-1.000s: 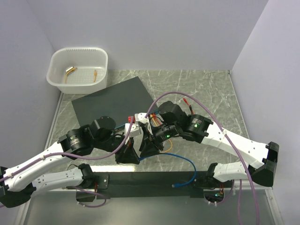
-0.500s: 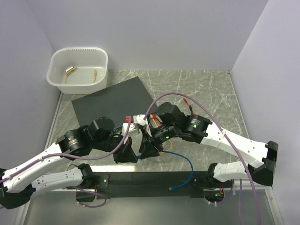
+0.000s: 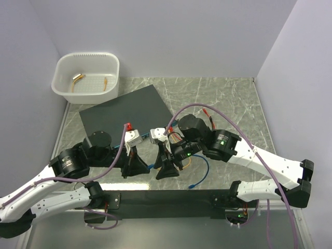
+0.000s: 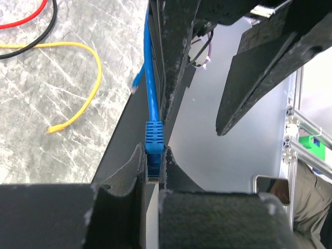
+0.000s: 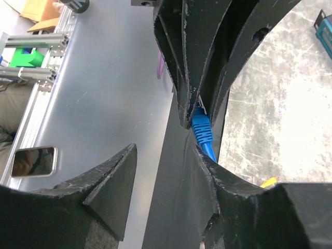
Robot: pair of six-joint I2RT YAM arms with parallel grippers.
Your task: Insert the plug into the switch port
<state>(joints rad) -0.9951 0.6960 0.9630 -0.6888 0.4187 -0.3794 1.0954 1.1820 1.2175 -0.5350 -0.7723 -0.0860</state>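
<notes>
My left gripper (image 4: pixel 154 151) is shut on the blue plug (image 4: pixel 154 155), whose gold contacts point back toward the wrist. Its blue cable (image 4: pixel 150 78) runs away outside the right arm's fingers (image 4: pixel 176 52). From above, the left gripper (image 3: pixel 136 165) and the right gripper (image 3: pixel 167 170) stand close together near the front bar. My right gripper (image 5: pixel 165 155) is open; the plug (image 5: pixel 201 127) shows just beyond it and the cable slips past one finger (image 5: pixel 207 176). The flat black box (image 3: pixel 124 111) lies behind, its teal face (image 5: pixel 326 30) barely visible. No switch port can be made out.
A white tub (image 3: pixel 85 78) holding small bits sits at the back left. Loose yellow (image 4: pixel 78 104), red and black wires (image 4: pixel 31 15) lie on the marble. The cable's free end (image 3: pixel 193 184) rests by the black bar (image 3: pixel 166 198) at the near edge.
The right gripper has opened and let go of the cable. The left arm has drawn back to the left with the plug, and the cable's loop has shifted left.
</notes>
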